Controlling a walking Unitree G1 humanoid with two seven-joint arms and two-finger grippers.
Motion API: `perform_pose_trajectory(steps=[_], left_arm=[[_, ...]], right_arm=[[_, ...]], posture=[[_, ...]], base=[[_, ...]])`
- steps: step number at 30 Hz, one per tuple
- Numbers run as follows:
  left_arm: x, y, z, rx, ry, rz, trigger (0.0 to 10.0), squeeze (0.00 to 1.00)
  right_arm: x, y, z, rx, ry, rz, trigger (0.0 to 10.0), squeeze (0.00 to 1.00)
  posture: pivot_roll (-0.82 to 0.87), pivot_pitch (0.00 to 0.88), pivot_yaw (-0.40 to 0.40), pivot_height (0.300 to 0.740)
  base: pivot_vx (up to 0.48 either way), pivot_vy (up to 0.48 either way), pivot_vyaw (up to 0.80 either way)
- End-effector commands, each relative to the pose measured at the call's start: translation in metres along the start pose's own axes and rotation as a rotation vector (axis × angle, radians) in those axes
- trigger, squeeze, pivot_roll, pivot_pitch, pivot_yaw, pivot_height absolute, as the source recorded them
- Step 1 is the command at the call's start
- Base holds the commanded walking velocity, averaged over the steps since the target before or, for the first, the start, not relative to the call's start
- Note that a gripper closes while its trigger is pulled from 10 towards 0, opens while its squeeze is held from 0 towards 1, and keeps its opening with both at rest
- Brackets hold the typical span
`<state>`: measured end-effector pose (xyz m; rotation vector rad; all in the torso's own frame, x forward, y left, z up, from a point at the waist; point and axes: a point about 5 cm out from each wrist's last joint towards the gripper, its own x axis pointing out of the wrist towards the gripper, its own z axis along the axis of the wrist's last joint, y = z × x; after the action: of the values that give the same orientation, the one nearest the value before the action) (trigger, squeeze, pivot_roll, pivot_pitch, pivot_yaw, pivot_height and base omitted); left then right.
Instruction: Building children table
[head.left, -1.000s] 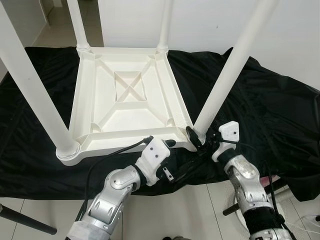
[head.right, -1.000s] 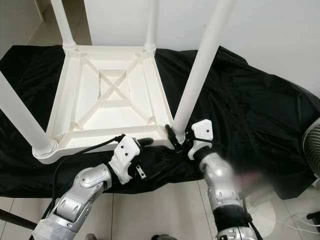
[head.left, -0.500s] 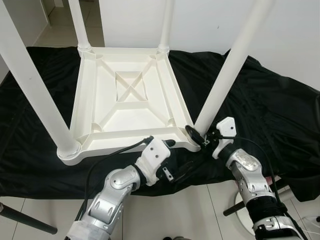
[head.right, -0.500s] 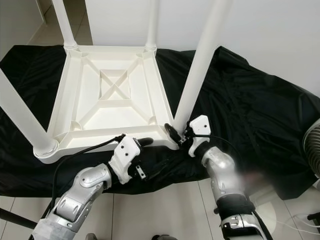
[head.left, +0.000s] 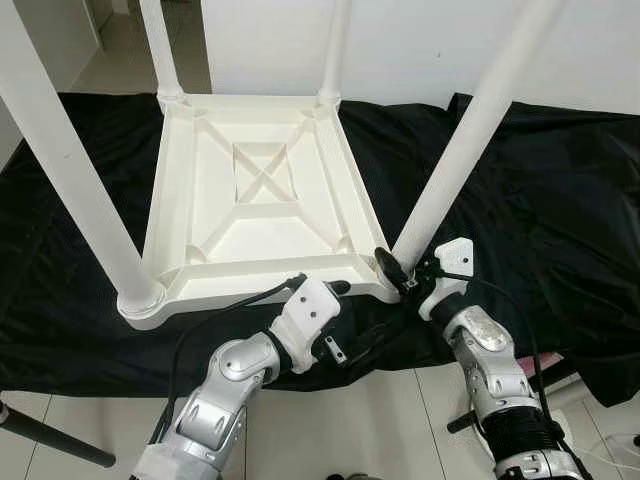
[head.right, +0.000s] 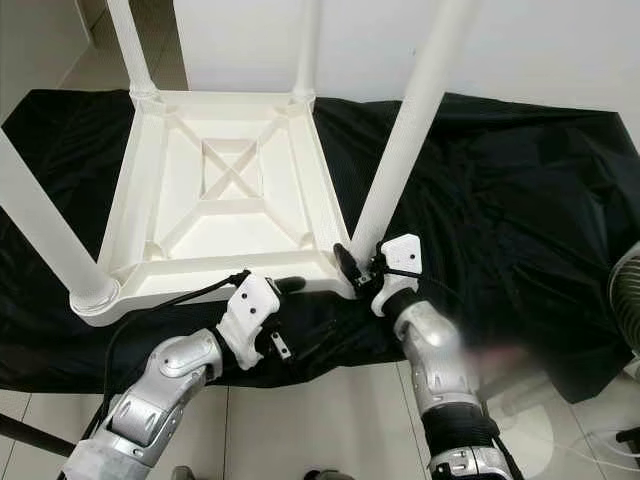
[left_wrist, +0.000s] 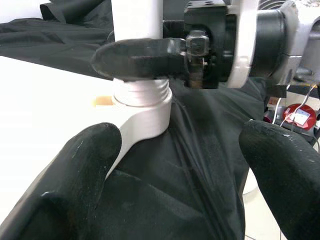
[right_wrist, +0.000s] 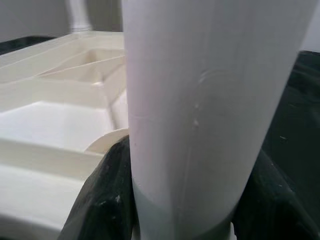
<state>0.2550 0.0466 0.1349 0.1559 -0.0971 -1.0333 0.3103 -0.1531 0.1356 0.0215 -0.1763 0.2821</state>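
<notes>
A white children's table (head.left: 250, 270) lies upside down on a black cloth, its legs pointing up. My right gripper (head.left: 398, 274) is at the base of the near right leg (head.left: 455, 165), shut on it. In the right wrist view the leg (right_wrist: 210, 100) stands between the black fingers (right_wrist: 105, 200). My left gripper (head.left: 343, 318) is open just in front of the table's near edge, close to that corner. The left wrist view has its fingers (left_wrist: 75, 185) wide apart with nothing between them, facing the leg's threaded base (left_wrist: 142, 95) and the right gripper's finger (left_wrist: 135, 57).
The black cloth (head.left: 540, 200) covers the work table under the table up to a white wall. Near me is white tile floor (head.left: 380, 420). The near left leg (head.left: 70, 170) and two far legs (head.left: 160, 50) stand tall. A fan (head.right: 625, 300) is at the right.
My right forearm has shifted a little while its gripper stays at the leg's base. The left arm has not moved. The whole view has shifted slightly.
</notes>
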Motion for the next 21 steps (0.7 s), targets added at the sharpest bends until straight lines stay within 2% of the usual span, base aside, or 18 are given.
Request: perform_pose_trajectory(steps=[1,3,6,7,9,10,14,19,20,21], left_arm=[[0.002,-0.001,-0.001,0.012,0.004,0.025,10.0,0.0],[0.003,-0.001,0.0,0.014,0.003,0.023,10.0,0.0],[0.003,-0.001,0.0,0.014,0.003,0.023,10.0,0.0],[0.003,-0.001,0.0,0.015,0.003,0.024,10.0,0.0],[0.003,-0.001,0.0,0.016,0.002,0.025,10.0,0.0],[0.003,-0.001,0.0,0.016,0.002,0.025,10.0,0.0],[0.003,-0.001,0.0,0.014,0.003,0.035,10.0,0.0],[0.003,-0.001,0.0,0.018,0.003,0.041,10.0,0.0],[0.004,-0.001,0.0,0.023,0.004,0.047,10.0,0.0],[0.004,-0.001,0.0,0.023,0.004,0.047,10.0,0.0]], right_arm=[[-0.006,-0.003,-0.007,0.019,0.052,-0.116,10.0,0.0],[-0.006,0.0,-0.009,0.04,0.064,-0.191,10.0,0.0],[-0.007,0.001,-0.01,0.043,0.066,-0.213,10.0,0.0],[-0.009,0.01,-0.014,0.06,0.092,-0.289,10.0,0.0],[-0.01,0.015,-0.017,0.072,0.104,-0.324,10.0,0.0],[-0.01,0.015,-0.017,0.072,0.104,-0.324,10.0,0.0],[-0.01,0.036,-0.017,0.119,0.109,-0.331,10.0,0.0],[-0.01,0.038,-0.015,0.12,0.111,-0.332,10.0,0.0],[-0.011,0.036,-0.013,0.119,0.105,-0.332,10.0,1.0],[-0.011,0.036,-0.013,0.119,0.105,-0.332,10.0,1.0]], posture=[[-0.04,0.091,-0.072,0.74],[-0.04,0.091,-0.072,0.74],[-0.04,0.091,-0.072,0.74],[-0.04,0.089,-0.072,0.74],[-0.04,0.089,-0.074,0.74],[-0.04,0.089,-0.074,0.74],[-0.03,0.087,-0.076,0.74],[-0.03,0.087,-0.076,0.74],[-0.04,0.088,-0.076,0.74],[-0.04,0.088,-0.076,0.74]], base=[[0.0,0.0,0.0],[0.0,0.0,0.0],[0.0,0.0,0.0],[0.0,0.0,0.0],[0.0,0.0,0.0],[0.0,0.0,0.0],[0.0,0.0,0.0],[0.0,0.0,0.0],[0.0,0.0,0.0],[0.0,0.0,0.0]])
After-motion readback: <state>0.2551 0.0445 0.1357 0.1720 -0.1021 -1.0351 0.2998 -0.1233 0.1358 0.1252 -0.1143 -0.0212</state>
